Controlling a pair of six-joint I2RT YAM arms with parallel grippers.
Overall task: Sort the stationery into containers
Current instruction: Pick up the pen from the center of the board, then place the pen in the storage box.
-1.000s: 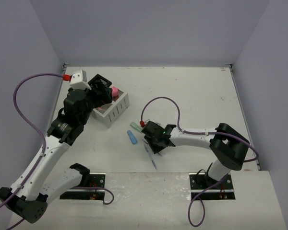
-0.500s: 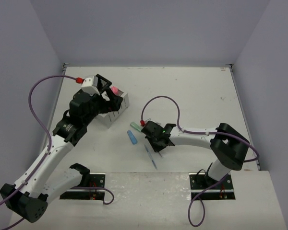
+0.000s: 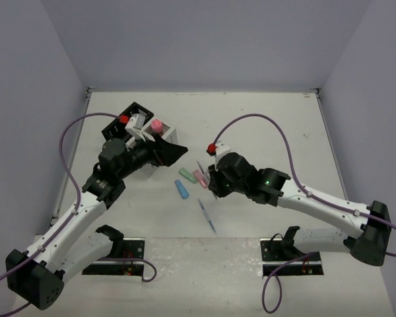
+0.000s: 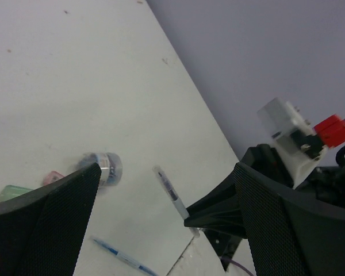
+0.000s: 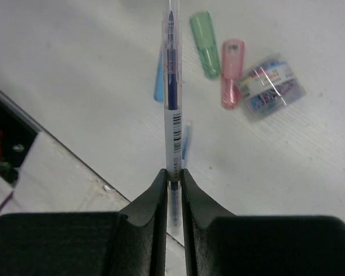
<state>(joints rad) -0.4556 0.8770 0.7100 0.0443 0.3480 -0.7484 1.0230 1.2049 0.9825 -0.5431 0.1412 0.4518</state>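
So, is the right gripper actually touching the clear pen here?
Touching. The right wrist view shows the right gripper closed on the clear pen. Both fingers press against its barrel, with no gap on either side.

Count: two pens, one clear pen (image 5: 171, 86) and one blue pen (image 3: 208, 216). Three short sticks: green stick (image 3: 187, 175), pink stick (image 3: 199, 177), blue stick (image 3: 181, 190). One small clear tub (image 5: 273, 86). One pink-capped bottle (image 3: 156, 124). Two organiser boxes: black box (image 3: 136, 108), white box (image 3: 166, 137).
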